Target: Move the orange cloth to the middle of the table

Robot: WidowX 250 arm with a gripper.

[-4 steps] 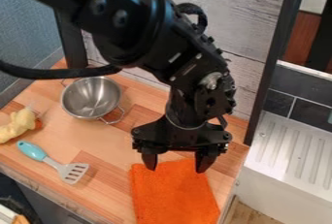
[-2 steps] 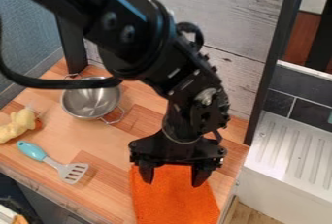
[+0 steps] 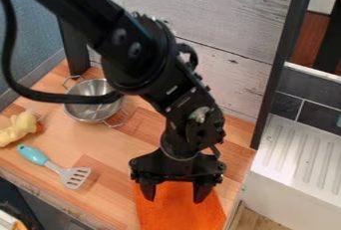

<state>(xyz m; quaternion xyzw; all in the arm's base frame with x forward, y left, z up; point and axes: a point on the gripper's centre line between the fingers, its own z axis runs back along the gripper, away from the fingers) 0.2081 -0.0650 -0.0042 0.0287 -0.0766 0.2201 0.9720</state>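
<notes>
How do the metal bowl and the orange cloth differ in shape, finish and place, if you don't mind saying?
The metal bowl is round and hollow, while the orange cloth lies flat. The bowl is shiny silver; the cloth is matte orange. The bowl sits toward the wall, whereas the cloth lies nearer the camera. Both rest on the wooden table.

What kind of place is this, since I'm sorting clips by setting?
Probably a toy kitchen set up for a robot arm: a metal colander or bowl and a spatula lie on a wooden counter, with a ridged drainboard-like surface beside it.
</notes>
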